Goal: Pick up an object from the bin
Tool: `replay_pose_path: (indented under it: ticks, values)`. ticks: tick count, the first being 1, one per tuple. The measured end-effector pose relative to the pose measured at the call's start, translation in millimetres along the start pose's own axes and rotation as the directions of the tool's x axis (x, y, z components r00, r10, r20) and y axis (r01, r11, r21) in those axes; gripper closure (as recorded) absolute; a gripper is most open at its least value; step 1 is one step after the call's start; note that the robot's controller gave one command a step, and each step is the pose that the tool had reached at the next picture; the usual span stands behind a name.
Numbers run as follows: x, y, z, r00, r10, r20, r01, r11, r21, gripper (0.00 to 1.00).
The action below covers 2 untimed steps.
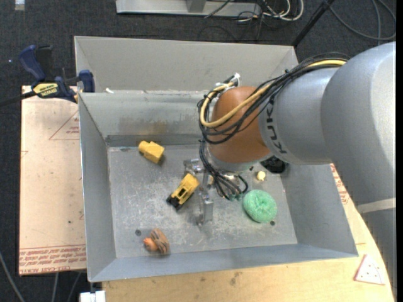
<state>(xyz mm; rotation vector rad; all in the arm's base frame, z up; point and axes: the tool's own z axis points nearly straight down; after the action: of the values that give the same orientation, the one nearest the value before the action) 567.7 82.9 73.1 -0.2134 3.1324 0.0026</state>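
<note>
Take the bin floor as your clock face, with 12 at the far wall.

Farthest left, at about 7 o'clock and close to the near wall, you see an orange and brown lump lying alone. Up from it, at about 10 o'clock and near the foot of the far wall, a yellow block rests on the floor, well apart from everything else.

Near the centre you find a yellow and black toy vehicle, lying tilted with its black end toward 7 o'clock. This is the thing closest to the end effector, which hangs low over the floor just at the toy's 4 o'clock. You cannot tell whether it touches the toy, and the view does not let you tell whether the end effector is spread or pressed together. Nothing shows clamped in it.

Above it, the orange wrist cover and its yellow and black cables hide the middle of the far wall.

Further right, at about 4 o'clock, a green round knitted-looking thing sits on the floor near the end effector but apart from it. At that thing's 12 o'clock lies a small cream piece, and just beyond it, at about 2 o'clock, a black thing lies partly under the arm.
</note>
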Motion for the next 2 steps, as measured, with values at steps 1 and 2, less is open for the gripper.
replay_pose_path:
  ticks: [1, 2]
  values:
    - [-40.1, 13.9, -8.2, 1.0, 0.022, 0.002, -0.022, 1.0, 0.0, 0.0]
    - [-26.4, 18.2, -1.9, 0.995, -0.103, 0.0, 0.103, 0.995, 0.0, 0.0]
